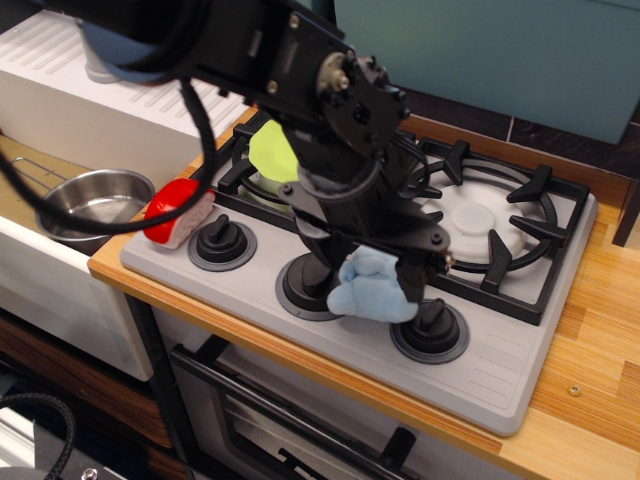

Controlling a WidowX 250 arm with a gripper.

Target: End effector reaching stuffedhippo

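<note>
The stuffedhippo (372, 291), a small light-blue plush, lies on the grey stove panel (505, 375) between the middle and right knobs. The end effector (370, 274), a black gripper on a bulky black arm, has come down right over it. Its two fingers point down, one on each side of the plush, with the left finger (322, 262) by the middle knob and the right finger (417, 278) above the right knob. The jaws stand apart around the plush. The gripper body hides the plush's head and face.
A red-and-white toy piece (178, 212) lies at the stove's left edge by the left knob (222, 243). A green plate (270, 150) sits on the back left burner. A steel pot (92, 201) stands to the left. The right burner grate (490, 218) and wooden counter (592, 340) are to the right.
</note>
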